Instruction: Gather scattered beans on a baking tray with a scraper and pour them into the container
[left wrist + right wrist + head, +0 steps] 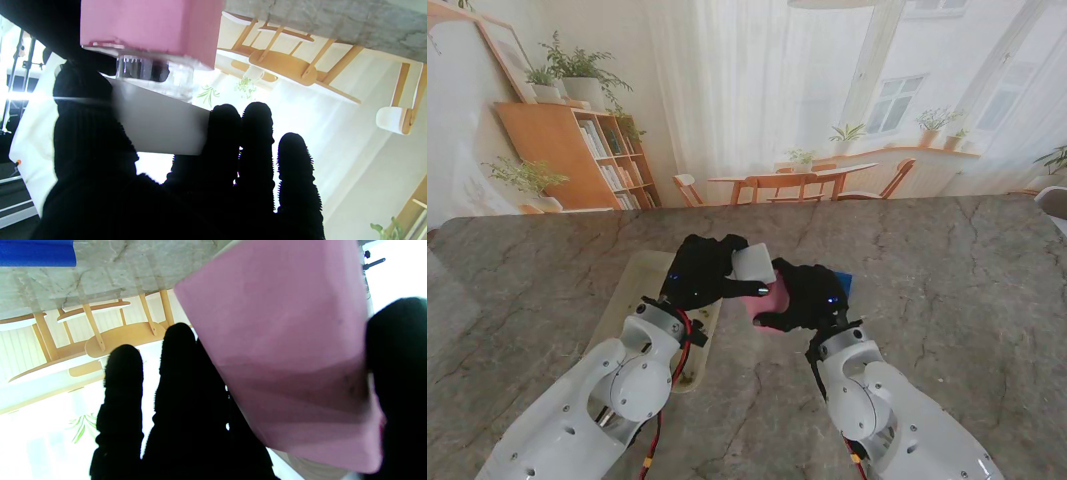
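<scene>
two robot hands met over the middle of a table (947, 290), seen from above. the left hand (702, 272) sat just left of the right hand (807, 292), w/ a container (770, 297) between them, against the right hand. a scraper (753, 263) was held in the left hand's fingers, just beyond the container and touching it in the left wrist view. a baking tray (632, 285) lay on the table under the left hand and forearm, to the left. another object (843, 281) poked out at the right hand's far side, on the table.
</scene>
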`<action>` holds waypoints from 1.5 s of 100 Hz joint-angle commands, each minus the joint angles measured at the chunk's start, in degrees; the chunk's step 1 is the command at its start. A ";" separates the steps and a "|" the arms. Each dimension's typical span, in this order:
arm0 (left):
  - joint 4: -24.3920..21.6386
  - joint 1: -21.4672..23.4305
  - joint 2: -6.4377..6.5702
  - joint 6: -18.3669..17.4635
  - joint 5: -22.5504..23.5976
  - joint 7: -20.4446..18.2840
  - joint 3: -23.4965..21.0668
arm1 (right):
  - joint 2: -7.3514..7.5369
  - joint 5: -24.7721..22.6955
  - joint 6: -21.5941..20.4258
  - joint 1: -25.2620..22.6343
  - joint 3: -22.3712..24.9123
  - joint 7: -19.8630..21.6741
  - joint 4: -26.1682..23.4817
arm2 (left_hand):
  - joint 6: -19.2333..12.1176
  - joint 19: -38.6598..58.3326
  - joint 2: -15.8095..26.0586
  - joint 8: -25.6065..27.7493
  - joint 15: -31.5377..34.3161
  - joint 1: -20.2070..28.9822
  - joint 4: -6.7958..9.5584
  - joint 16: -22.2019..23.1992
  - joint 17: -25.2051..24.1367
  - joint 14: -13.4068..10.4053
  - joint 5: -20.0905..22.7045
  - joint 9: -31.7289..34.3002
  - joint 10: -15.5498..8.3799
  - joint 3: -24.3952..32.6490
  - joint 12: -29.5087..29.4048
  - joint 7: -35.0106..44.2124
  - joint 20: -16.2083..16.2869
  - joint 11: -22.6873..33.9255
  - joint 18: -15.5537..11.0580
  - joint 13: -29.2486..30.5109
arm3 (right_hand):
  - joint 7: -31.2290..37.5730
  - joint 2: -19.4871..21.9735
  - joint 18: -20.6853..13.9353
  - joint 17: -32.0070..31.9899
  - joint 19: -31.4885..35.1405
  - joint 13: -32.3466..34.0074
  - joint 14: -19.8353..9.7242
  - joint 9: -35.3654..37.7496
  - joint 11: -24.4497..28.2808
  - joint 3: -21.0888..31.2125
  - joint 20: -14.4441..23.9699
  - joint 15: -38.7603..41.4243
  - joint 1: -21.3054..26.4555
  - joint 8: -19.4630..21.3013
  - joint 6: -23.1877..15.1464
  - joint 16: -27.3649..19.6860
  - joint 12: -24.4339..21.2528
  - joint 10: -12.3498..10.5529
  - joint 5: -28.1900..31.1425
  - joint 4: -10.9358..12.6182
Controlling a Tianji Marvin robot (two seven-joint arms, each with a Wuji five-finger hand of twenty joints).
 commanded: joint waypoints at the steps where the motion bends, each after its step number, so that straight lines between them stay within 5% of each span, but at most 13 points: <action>1: -0.61 -0.61 0.16 -0.08 0.54 0.80 -0.25 | 0.13 -0.32 -0.55 -0.45 -0.42 0.93 -0.08 | -10.58 -0.94 9.66 1.60 -1.41 16.57 -0.69 -0.49 -0.53 -1.98 5.75 -1.65 -12.17 10.36 -0.68 11.98 -1.35 -0.82 -1.34 -1.37 | 10.44 5.56 0.18 -0.48 1.06 0.18 -3.32 5.76 8.61 13.73 0.96 -0.36 13.01 0.95 -23.70 0.03 2.13 -7.42 4.72 6.84; 25: -1.84 0.24 -0.04 0.88 -0.26 1.30 -1.85 | 0.12 -0.30 -0.68 -0.42 -0.31 0.81 0.03 | -11.33 -1.57 10.13 0.66 -2.74 15.98 -0.94 -1.48 -0.28 -2.54 6.00 -1.84 -12.53 10.17 -1.66 11.61 -2.11 -2.33 -2.09 -1.30 | 10.47 5.81 -0.13 -0.37 0.98 0.22 -3.54 5.68 8.52 13.68 0.92 -0.48 12.82 0.75 -23.83 -0.01 2.08 -7.70 4.47 6.78; 52: -8.75 6.01 0.68 4.47 0.93 -0.40 -9.38 | -0.05 -0.04 0.25 -0.92 0.41 0.36 -0.29 | -11.92 -2.10 10.46 0.40 -3.55 15.64 -0.91 -2.00 -0.03 -3.24 5.84 -2.07 -13.13 10.15 -2.13 11.29 -2.63 -3.12 -2.81 -1.22 | 10.58 6.37 -0.16 -0.34 0.96 0.17 -3.66 5.55 8.39 13.42 0.91 -0.63 12.66 0.54 -23.78 -0.08 1.99 -7.91 4.16 6.76; 94: -15.19 17.38 3.63 2.53 8.97 -12.15 -27.88 | -1.39 4.64 3.82 -2.88 3.14 -1.27 -1.40 | -12.08 -3.60 12.09 -0.79 -5.91 15.98 -0.89 -3.27 0.54 -5.22 3.32 -4.19 -14.67 10.24 -3.75 8.84 -3.87 -5.62 -4.89 -2.06 | 11.00 8.76 -0.48 -0.11 0.85 -0.08 -3.90 4.79 7.70 11.35 0.79 -1.43 12.76 -0.35 -23.64 -0.57 1.16 -8.65 3.06 6.74; 122: -11.36 18.73 4.82 1.34 11.91 -18.79 -35.70 | -1.37 4.86 5.74 -4.39 5.27 -0.59 -2.73 | -11.38 -4.32 13.07 -0.50 -7.13 17.45 -0.73 -3.91 -0.38 -5.76 0.73 -6.67 -15.02 10.28 -4.60 6.91 -4.44 -6.56 -5.64 -3.65 | 11.03 8.78 -0.59 -0.16 0.76 -0.08 -3.96 4.80 7.75 11.17 0.73 -1.48 12.76 -0.56 -23.76 -0.65 0.96 -8.67 3.04 6.85; 150: 0.31 13.16 5.93 0.72 11.65 -22.78 -36.98 | -1.40 5.09 5.98 -4.48 5.48 -0.48 -2.73 | -10.24 -4.23 14.12 0.06 -7.44 19.41 -0.40 -4.45 -2.62 -5.77 -1.91 -9.58 -14.56 10.29 -0.40 4.77 -5.13 -7.10 -6.03 -6.41 | 11.00 8.82 -0.68 -0.21 0.68 -0.14 -3.98 4.74 7.81 11.13 0.68 -1.49 12.72 -0.61 -23.82 -0.69 0.87 -8.70 2.97 6.89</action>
